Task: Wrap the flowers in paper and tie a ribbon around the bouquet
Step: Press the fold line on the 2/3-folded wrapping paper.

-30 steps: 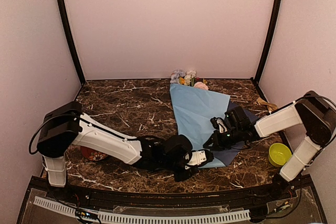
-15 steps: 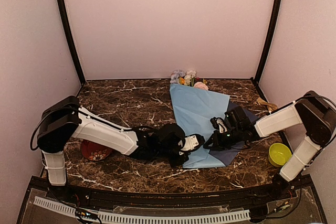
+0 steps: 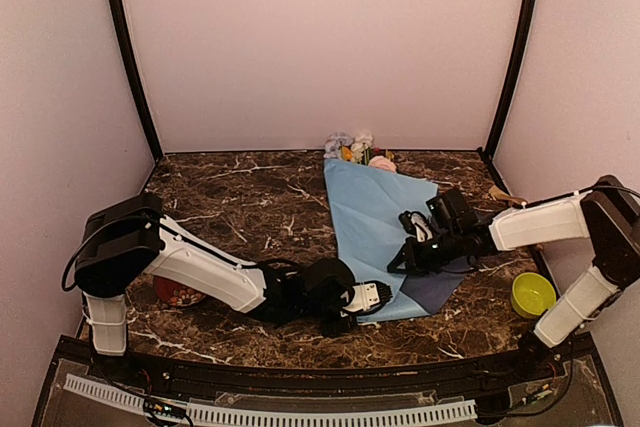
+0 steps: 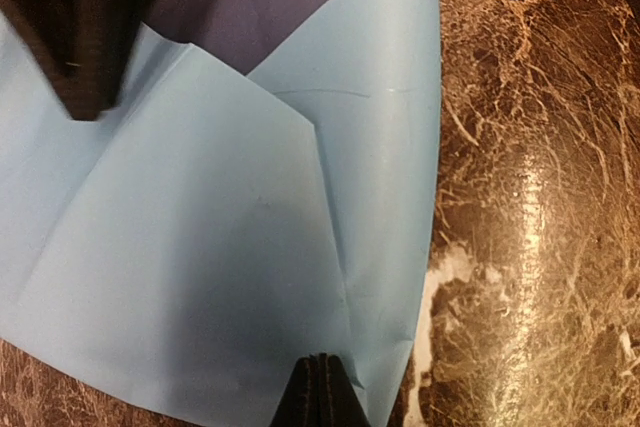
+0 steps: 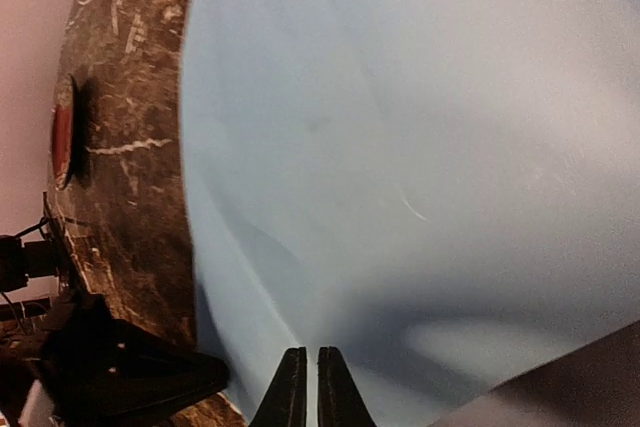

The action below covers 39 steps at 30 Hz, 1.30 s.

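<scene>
Left gripper (image 4: 320,392): fingers pressed together, tips on the near edge of the paper (image 3: 365,212), just beside its near corner. A crease runs from the tips forward into the sheet. Whether a fold is actually pinched cannot be told.

Right gripper (image 5: 306,387): closed to a hairline slit, tips just above the light-blue face. Grip on the sheet also not confirmed.

Progress: partial wrap. Ahead of both grippers the light-blue sheet lies folded into a rough cone. The flowers (image 3: 355,147) show only as heads at its far end, well beyond either gripper. A navy flap (image 3: 440,287) lies unfolded just under the right gripper, so the roll looks unfinished. The ribbon (image 3: 503,195) sits well off behind the right gripper, near that arm's forearm, and is not yet tied.

Pose: left arm lies low, stretched across the table (image 3: 240,197) with the forearm nearly flat. Right arm is bent at the elbow, forearm low, reaching inward just beyond the left gripper.
</scene>
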Available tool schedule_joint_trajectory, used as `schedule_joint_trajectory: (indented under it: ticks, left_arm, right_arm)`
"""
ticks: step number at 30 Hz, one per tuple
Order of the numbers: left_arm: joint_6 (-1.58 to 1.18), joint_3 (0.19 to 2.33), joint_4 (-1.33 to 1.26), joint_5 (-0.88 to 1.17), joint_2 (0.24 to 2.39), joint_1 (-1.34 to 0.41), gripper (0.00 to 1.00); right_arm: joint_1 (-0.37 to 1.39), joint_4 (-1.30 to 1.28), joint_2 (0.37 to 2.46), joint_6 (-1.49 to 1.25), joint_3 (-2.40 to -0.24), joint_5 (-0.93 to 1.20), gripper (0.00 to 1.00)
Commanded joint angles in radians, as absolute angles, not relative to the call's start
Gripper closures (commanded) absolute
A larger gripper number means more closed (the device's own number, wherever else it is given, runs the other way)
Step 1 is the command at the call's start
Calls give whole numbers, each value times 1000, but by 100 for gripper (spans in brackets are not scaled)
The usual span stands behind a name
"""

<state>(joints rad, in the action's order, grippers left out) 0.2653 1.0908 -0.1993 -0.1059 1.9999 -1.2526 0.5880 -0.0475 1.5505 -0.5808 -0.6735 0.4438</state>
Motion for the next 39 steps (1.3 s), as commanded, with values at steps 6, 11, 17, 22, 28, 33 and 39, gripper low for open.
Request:
schedule_joint_trajectory:
  ticks: [6, 11, 17, 22, 28, 33, 39]
  left_arm:
    - [265, 1050, -104, -50, 2016, -1267, 100]
    - [250, 1047, -117, -6, 1995, -1267, 100]
    - [216, 1055, -174, 116, 1908, -1262, 100]
    - [102, 1020, -270, 361, 1813, -1155, 100]
    - [-54, 1084, -297, 379, 1854, -958, 100]
    - [-28, 1266, -149, 318, 2013, -946, 100]
    - [-106, 1322, -127, 247, 2087, -863, 100]
  right_arm:
    - [693, 37, 1499, -573, -754, 691, 93]
    - [739, 94, 1637, -607, -729, 665, 95]
    - [752, 129, 1747, -615, -661, 622, 99]
    - [751, 87, 1783, -591, -655, 620, 100]
    - [751, 57, 1776, -593, -653, 631, 100]
    - [753, 46, 1791, -604, -665, 643, 100]
    - [754, 46, 1808, -616, -659, 656, 100]
